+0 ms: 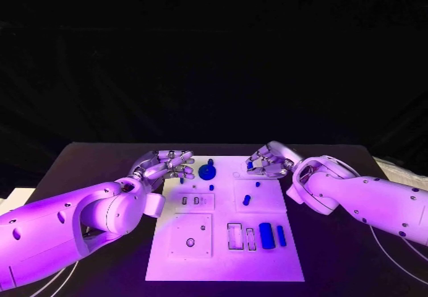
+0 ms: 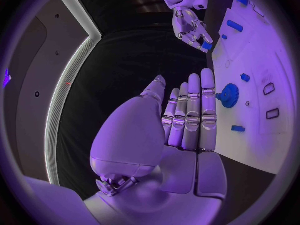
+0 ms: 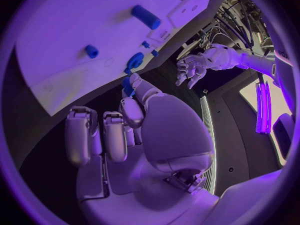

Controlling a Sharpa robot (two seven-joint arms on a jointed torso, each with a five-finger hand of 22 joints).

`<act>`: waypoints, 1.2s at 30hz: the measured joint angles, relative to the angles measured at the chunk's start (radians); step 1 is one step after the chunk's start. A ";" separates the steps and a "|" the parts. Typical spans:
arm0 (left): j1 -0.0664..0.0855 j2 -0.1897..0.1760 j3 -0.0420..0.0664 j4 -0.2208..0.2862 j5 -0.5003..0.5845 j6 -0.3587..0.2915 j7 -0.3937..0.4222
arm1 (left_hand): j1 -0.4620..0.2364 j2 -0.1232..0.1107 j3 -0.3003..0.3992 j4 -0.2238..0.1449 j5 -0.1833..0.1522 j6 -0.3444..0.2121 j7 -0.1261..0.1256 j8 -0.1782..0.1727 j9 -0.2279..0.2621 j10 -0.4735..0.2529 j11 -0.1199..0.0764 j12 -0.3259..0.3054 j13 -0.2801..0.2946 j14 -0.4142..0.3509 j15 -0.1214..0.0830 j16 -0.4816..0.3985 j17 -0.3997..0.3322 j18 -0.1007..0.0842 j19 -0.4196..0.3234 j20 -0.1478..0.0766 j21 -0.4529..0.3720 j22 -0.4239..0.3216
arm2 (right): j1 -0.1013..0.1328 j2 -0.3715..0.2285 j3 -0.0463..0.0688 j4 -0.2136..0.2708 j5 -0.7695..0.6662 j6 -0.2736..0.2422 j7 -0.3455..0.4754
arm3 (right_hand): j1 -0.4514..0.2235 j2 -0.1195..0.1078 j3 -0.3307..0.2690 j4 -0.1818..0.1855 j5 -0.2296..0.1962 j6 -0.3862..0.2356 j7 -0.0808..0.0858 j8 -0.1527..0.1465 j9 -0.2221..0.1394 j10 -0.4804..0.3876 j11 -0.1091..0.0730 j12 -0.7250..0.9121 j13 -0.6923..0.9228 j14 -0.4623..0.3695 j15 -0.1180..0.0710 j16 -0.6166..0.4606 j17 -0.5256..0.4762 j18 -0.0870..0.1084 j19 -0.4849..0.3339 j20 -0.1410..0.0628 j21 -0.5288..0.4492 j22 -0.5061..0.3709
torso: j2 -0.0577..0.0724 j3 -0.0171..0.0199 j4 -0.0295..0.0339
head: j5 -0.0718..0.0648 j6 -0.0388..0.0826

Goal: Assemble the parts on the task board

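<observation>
Task board [image 1: 223, 263] near edge foremost; left hand [image 1: 169, 164] open, right hand [image 1: 270, 161] pinching blue part [image 3: 127, 87]

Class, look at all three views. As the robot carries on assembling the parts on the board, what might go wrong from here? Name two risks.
1. The right hand pinches a small blue part only at its fingertips, near the far edge of the task board. Such a slight hold may slip, and the part might fall off the board.
2. The left hand hovers open close to the blue gear. A careless sweep might knock it.
</observation>
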 measured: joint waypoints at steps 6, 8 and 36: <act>0.000 0.003 0.000 -0.025 0.000 0.004 0.002 | 0.004 0.004 0.003 -0.003 0.000 0.000 0.000 0.000 0.000 0.000 0.000 0.000 0.000 0.000 0.000 0.000 0.000 0.000 0.000 0.000 0.000 0.000 | -0.002 0.069 -0.014 0.045 -0.044 -0.023 -0.062 | 0.000 0.000 0.000 0.000 0.030 0.000 0.000 0.000 0.000 0.000 0.000 0.000 -0.001 0.000 0.000 0.000 0.000 0.000 0.000 0.000 0.000 0.000 | -0.007 -0.0028 0.0039 | 0.011 -0.009; 0.000 0.004 0.000 -0.031 0.001 0.004 0.003 | 0.004 0.004 0.003 -0.003 0.000 0.000 0.000 0.000 0.000 0.000 0.000 0.000 0.000 0.000 0.000 0.000 0.000 0.000 0.000 0.000 0.000 0.001 | -0.009 0.098 -0.018 0.056 -0.070 -0.025 -0.085 | 0.000 0.000 0.000 0.000 0.031 0.000 0.000 0.000 0.000 0.000 0.000 -0.004 -0.001 0.000 0.000 0.000 0.000 0.000 0.000 0.000 0.000 0.000 | -0.009 -0.0036 0.0049 | 0.015 -0.012; 0.000 0.015 0.000 -0.028 0.002 0.004 0.008 | 0.004 0.004 0.003 -0.003 0.000 0.000 0.000 0.000 0.000 0.000 0.000 0.000 0.000 0.000 0.000 0.000 0.000 0.000 0.000 0.000 0.000 0.001 | -0.077 0.271 -0.034 0.004 -0.312 0.029 -0.259 | -0.022 -0.022 0.002 -0.003 0.037 0.000 -0.001 -0.007 0.005 -0.016 0.005 -0.043 -0.028 0.000 0.000 -0.006 0.000 0.000 -0.011 0.000 -0.012 0.000 | -0.010 -0.0061 0.0076 | 0.036 -0.039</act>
